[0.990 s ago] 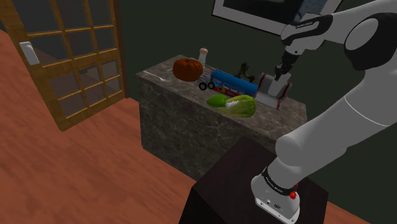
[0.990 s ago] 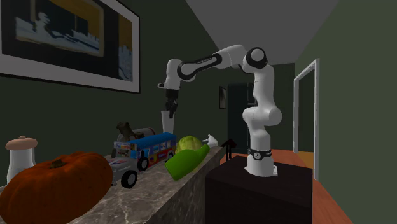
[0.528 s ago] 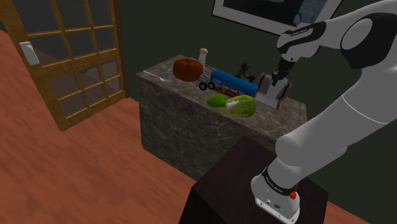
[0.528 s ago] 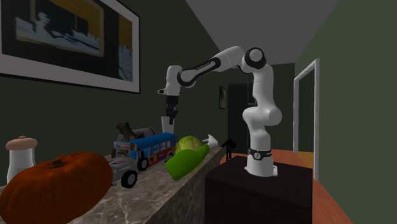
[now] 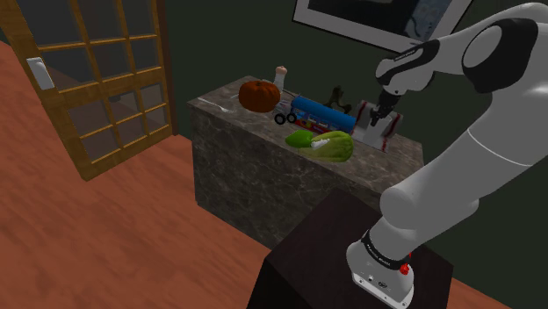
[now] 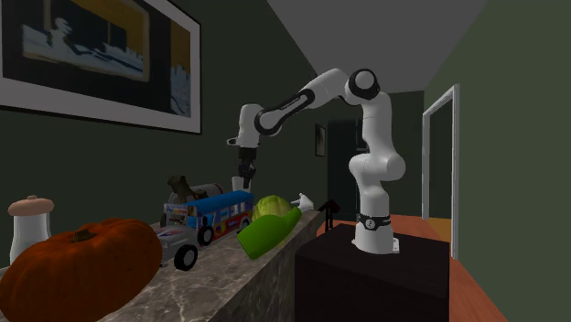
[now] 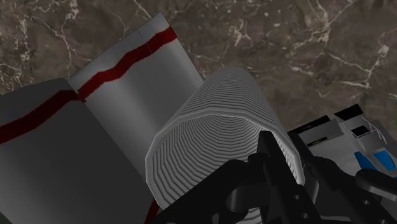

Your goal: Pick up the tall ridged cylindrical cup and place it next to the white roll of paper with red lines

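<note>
While my gripper (image 7: 283, 162) hangs right at the rim of the cup (image 7: 222, 108), I can't tell whether it has closed on anything. The cup doesn't look lifted, but it was held up earlier and has since been lowered beside the roll, so I judge the pick already done. The cup stands on the marble counter (image 7: 286, 38), just beside the white roll (image 7: 127, 83) with its red line. It's pale grey, tall, finely ridged inside and out, its mouth open towards me.

Place: home | evidence: glazed wooden door (image 5: 105, 83), framed picture (image 6: 91, 55), marble counter (image 5: 255, 176)
</note>
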You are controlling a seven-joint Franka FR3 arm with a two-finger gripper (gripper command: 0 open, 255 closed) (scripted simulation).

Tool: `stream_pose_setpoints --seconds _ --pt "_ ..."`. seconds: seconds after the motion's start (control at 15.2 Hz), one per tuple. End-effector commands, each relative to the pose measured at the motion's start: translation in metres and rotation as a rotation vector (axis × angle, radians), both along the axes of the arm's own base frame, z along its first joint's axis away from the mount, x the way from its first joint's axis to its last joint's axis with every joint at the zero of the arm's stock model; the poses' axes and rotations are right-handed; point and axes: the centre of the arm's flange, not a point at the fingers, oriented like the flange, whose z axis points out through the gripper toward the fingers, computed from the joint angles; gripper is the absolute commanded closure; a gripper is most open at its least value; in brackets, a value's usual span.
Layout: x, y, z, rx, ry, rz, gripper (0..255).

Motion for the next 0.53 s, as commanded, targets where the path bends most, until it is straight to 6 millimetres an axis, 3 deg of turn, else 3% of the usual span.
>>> stream_pose_setpoints --seconds 0.0,0.2,0.46 --pt "-0.001 -0.001 -0.011 -0.001 0.000 0.000 255" --pt "-0.001 -0.001 -0.026 -0.001 0.000 0.000 255" --pt "-0.001 -0.001 -0.026 -0.001 0.000 0.000 255"
